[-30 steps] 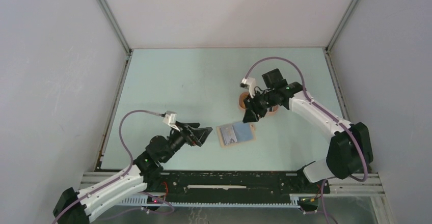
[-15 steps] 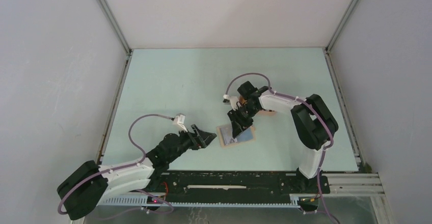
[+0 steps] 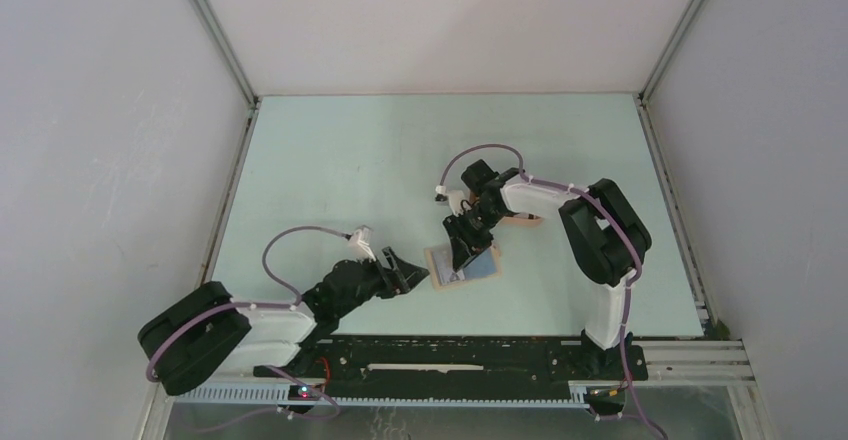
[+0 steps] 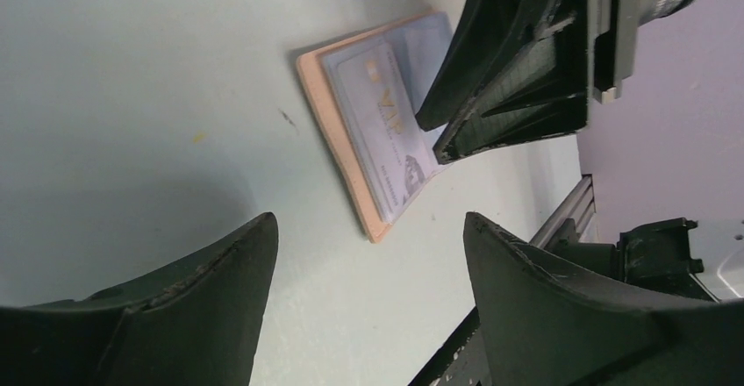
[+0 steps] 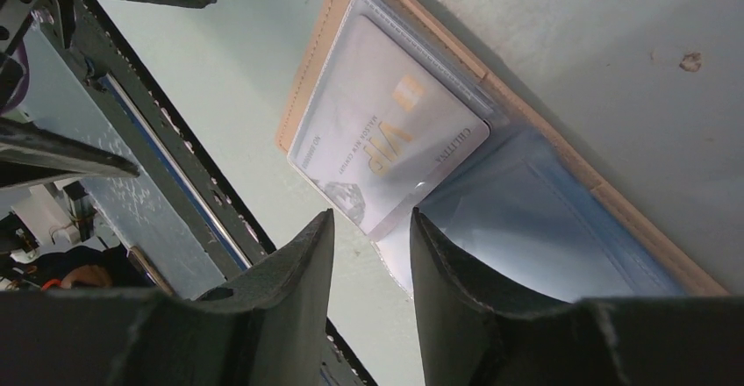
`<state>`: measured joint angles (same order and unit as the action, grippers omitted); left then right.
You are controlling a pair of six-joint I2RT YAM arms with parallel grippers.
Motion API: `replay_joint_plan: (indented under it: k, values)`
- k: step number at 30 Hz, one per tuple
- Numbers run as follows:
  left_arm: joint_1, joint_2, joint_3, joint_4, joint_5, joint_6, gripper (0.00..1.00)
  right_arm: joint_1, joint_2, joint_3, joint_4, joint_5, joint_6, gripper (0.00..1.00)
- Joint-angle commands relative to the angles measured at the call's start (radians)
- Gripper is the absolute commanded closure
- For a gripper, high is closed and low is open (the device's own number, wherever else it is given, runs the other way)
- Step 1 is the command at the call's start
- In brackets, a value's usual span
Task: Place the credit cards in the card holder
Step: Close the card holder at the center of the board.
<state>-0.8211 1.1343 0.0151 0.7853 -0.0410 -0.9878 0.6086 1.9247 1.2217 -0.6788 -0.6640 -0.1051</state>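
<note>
Pale green tabletop (image 3: 330,160), walled in grey, is being worked by both arms. Nearest, the left gripper (image 4: 368,228) is being brought closer to the tan, nearly square leather-like card holder (image 4: 329,114), its jaws spread wide and empty. On the opened holder a light blue-grey plastic credit card (image 5: 386,132) is lying, seemingly under a clear sleeve. Beyond, the right gripper (image 5: 368,219) is being lowered over it from the far side, jaws narrowly parted and clamping nothing. The card is probably being seated.

Card holder (image 3: 478,269) on worktop (image 3: 360,160); credit card (image 4: 386,123) on its 9 o'clock half. Left tool (image 3: 411,271) at 9 o'clock, right tool (image 3: 468,251) at 12.
</note>
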Motion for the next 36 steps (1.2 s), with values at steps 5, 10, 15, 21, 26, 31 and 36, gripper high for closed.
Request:
replay_joint_plan:
  k: [5,10,15,21,26,31,36]
  values:
    - [0.005,0.136,0.064,0.123,0.032,-0.037,0.22,0.019,0.003,0.047,-0.017,-0.069,0.005,0.55]
    - [0.006,0.203,0.078,0.156,0.033,-0.058,0.28,-0.013,-0.033,0.05,-0.03,-0.048,-0.025,0.6]
    - [0.006,0.24,0.092,0.135,0.028,-0.084,0.29,-0.041,-0.023,0.05,-0.036,0.012,-0.028,0.75]
    - [0.007,0.293,0.126,0.079,0.033,-0.116,0.28,-0.036,0.04,0.052,-0.042,0.063,-0.016,0.85]
    - [0.007,0.327,0.134,0.064,0.033,-0.133,0.26,-0.039,0.072,0.059,-0.053,0.089,-0.014,0.88]
    - [0.007,0.342,0.147,0.045,0.033,-0.13,0.25,-0.041,0.092,0.064,-0.064,0.098,-0.016,0.89]
    - [0.007,0.347,0.152,0.043,0.033,-0.119,0.24,-0.043,0.093,0.067,-0.071,0.093,-0.019,0.9]
